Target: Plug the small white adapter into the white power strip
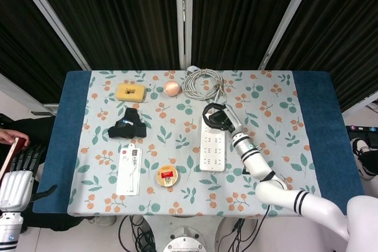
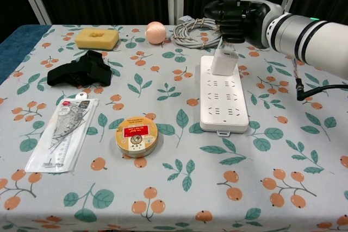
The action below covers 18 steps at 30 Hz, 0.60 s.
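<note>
On the counter (image 2: 304,188), covered with a flowered cloth, there is one white power strip (image 2: 223,93), and one small white adapter (image 2: 223,61) stands upright in its far end. The right robot hand (image 2: 235,17) hangs above the adapter with the fingers curled inward. It does not touch the adapter and it holds nothing, so it is clenched on nothing. In the head view this robot hand (image 1: 217,115) covers the far end of the strip (image 1: 211,151).

The left robot hand (image 1: 22,160) is at the left edge of the head view, beside the counter and away from the things; I cannot tell if it is released or clenched.

The other things are one of each: one coiled grey cable (image 2: 198,31) behind the strip, one pink ball (image 2: 156,32), one yellow sponge (image 2: 97,38), one black strap (image 2: 80,73), one packaged ruler set (image 2: 65,133), and one round tin (image 2: 136,136) with a red label, left of the strip.
</note>
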Tool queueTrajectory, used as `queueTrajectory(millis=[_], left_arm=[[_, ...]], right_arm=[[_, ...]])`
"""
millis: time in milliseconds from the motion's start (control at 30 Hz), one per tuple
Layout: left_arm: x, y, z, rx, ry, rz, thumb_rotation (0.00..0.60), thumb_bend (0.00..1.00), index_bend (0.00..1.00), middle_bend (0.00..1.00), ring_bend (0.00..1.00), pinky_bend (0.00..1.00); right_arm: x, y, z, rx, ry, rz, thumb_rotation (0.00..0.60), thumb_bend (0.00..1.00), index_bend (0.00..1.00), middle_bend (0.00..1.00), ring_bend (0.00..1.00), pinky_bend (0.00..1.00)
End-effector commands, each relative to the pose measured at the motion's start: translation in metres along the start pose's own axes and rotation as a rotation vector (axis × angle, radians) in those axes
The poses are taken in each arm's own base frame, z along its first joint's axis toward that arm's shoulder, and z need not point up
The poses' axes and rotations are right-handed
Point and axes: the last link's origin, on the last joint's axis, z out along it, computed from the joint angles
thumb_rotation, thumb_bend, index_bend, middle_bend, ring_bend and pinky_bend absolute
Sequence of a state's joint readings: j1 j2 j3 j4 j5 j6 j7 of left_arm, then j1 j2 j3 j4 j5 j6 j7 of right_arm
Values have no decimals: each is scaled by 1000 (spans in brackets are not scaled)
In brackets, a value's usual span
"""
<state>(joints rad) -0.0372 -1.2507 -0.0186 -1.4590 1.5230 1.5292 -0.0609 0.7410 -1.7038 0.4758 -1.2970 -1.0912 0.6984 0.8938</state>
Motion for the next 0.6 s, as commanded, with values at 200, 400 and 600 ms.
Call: queueTrajectory(millis=[200, 400, 600], left_arm=[[-2, -1, 0, 4, -3, -4, 600, 92, 19, 19, 0, 0], [-2, -2, 0, 5, -1, -9, 600, 93, 19, 19, 0, 0], [-3, -2, 1, 5, -4, -13, 600, 93, 19, 19, 0, 0]], right_arm=[[-13, 30, 8, 4, -46, 96, 600, 876, 1000, 1000, 1000, 1000], [-18, 35, 8, 24, -80, 89, 600, 879, 1000, 1000, 1000, 1000], [-22, 35, 12, 29, -100, 84, 600, 881, 1000, 1000, 1000, 1000]])
